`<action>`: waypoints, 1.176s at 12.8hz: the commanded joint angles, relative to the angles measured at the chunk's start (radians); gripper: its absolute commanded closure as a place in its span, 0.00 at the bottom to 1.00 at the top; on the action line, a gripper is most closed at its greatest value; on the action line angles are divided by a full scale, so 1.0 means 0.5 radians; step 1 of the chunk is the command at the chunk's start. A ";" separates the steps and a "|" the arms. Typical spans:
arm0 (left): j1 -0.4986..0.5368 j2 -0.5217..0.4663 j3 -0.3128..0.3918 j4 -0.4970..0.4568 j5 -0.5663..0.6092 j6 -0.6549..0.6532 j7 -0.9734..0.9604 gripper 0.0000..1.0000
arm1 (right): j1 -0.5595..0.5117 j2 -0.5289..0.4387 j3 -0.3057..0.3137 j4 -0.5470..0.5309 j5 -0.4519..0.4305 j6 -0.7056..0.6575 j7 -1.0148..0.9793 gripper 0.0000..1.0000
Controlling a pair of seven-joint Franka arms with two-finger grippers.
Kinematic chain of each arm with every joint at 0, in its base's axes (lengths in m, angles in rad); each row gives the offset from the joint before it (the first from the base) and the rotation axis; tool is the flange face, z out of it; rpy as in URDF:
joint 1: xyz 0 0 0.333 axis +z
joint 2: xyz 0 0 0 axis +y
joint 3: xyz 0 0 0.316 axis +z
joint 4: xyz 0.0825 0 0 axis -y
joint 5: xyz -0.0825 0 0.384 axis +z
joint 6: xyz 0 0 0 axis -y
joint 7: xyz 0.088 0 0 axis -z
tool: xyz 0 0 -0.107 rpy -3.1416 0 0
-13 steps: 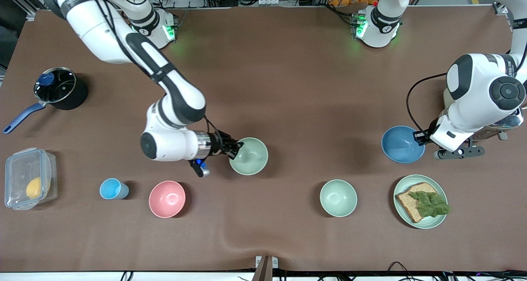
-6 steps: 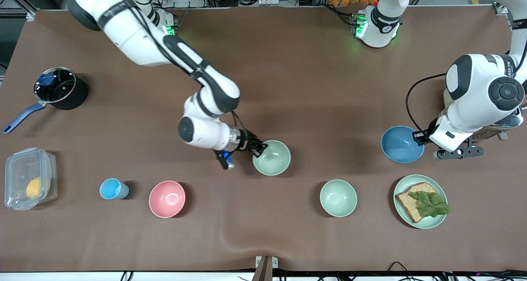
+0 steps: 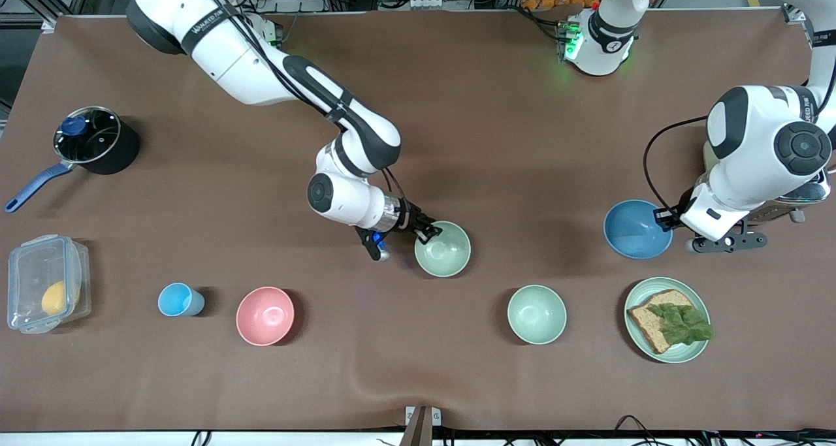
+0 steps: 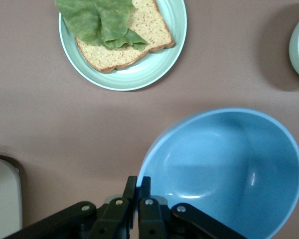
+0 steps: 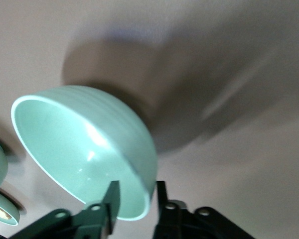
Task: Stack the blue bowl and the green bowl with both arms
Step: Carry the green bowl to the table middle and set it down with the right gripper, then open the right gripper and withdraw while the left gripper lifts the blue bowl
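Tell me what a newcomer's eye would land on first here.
Probably the right gripper, opening on the rim of the green bowl and letting it go in the middle of the table. Next, the left gripper pinching the rim of the blue bowl near the left arm's end, beside the plate with bread.

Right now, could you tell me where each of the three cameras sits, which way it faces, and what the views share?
Front view: high across the table, facing both arms' bases; shows both arms, the right gripper releasing the green bowl.
Left wrist view: on the left arm's wrist, looking down past the left gripper clamped on the blue bowl.
Right wrist view: on the right wrist; its fingers straddle the green bowl's rim.
Shared: the plate with bread shows in front and left wrist views.
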 commanded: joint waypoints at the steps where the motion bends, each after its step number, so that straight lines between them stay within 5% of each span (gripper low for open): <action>1: 0.006 -0.010 -0.048 0.033 -0.044 -0.021 0.027 1.00 | -0.032 -0.040 0.009 0.006 -0.042 0.002 0.149 0.00; 8: -0.097 0.100 -0.174 0.179 -0.108 -0.021 -0.172 1.00 | -0.520 -0.224 0.006 0.226 -0.057 -1.102 0.162 0.00; 15: -0.515 0.441 -0.174 0.496 -0.108 -0.021 -0.522 1.00 | -0.474 -0.111 -0.058 0.245 -0.039 -0.759 0.271 0.00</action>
